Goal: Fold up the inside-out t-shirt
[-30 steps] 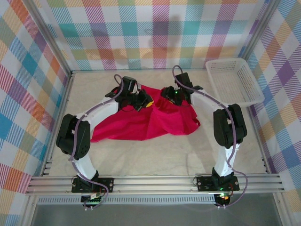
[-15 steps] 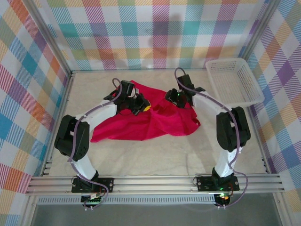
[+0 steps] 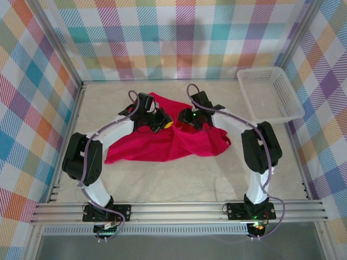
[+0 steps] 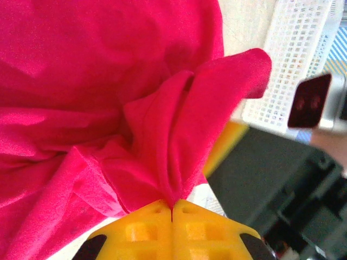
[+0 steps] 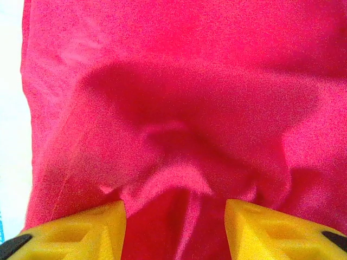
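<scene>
Barely begun: t-shirt (image 3: 157, 145) lies crumpled mid-table (image 3: 190, 181), no fold made. Left gripper (image 4: 172, 207) pinches a raised ridge of cloth; right gripper (image 5: 173, 219) hovers half-spread over fabric, gripping nothing. Flattening and folding remain.

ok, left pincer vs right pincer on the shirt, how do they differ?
The left pincer is shut, its yellow tips meeting; the right pincer is open, tips well apart. The left pincer pinches a bunched fold of the red t-shirt; the right pincer has cloth spread beneath its gap, nothing clamped. Shared: yellow fingers, both at the far side of the red t-shirt, close together.
</scene>
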{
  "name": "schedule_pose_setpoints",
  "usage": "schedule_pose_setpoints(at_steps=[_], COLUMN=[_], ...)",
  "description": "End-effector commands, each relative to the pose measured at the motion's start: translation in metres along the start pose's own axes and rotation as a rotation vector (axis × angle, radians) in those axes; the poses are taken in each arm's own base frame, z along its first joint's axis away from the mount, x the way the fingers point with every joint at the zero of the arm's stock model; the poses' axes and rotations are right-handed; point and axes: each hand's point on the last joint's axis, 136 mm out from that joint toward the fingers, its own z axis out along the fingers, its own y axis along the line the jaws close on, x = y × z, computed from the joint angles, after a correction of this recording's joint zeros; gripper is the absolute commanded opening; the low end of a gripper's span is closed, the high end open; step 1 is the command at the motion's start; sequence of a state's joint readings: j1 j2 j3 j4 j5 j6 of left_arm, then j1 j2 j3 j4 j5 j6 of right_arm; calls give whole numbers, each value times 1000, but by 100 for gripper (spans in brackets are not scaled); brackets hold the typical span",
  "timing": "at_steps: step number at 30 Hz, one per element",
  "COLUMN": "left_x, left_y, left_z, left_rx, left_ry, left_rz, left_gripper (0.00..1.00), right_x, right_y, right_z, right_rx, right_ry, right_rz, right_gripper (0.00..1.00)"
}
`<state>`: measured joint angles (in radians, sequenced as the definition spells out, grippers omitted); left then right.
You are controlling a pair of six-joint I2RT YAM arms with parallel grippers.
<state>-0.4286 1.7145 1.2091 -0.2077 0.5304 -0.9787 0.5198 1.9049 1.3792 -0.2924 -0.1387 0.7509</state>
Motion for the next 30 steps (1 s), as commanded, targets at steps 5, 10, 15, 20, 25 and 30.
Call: schedule_pose_setpoints(at_steps=[5,10,15,20,25,30], left_x=[0,-1,-6,-14,-23,-25], left_y=[-12,-13,-12,-10,-1,2], left_z=[-20,-24,-27,-27,-23,-22], left_rx=[38,38,39,30,10,5], left_ry=[-28,-31,-38,-40,-42,-41], left_rz=[33,39,36,34,18,14], left_gripper=[0,0,0,0,0,0], right_x=[-33,-35,-34,-34,-38,-34], right_y=[13,7,8,18,21,18], right_z=[17,16,-5,-53,-115,-159], right_rx=[37,76,92,89,50,-41], right_ry=[-57,-64,-73,-104,-135,-132], right_rz=[-18,-16,-49,-126,-176,-182], right_gripper=[54,26,0,0,0,0])
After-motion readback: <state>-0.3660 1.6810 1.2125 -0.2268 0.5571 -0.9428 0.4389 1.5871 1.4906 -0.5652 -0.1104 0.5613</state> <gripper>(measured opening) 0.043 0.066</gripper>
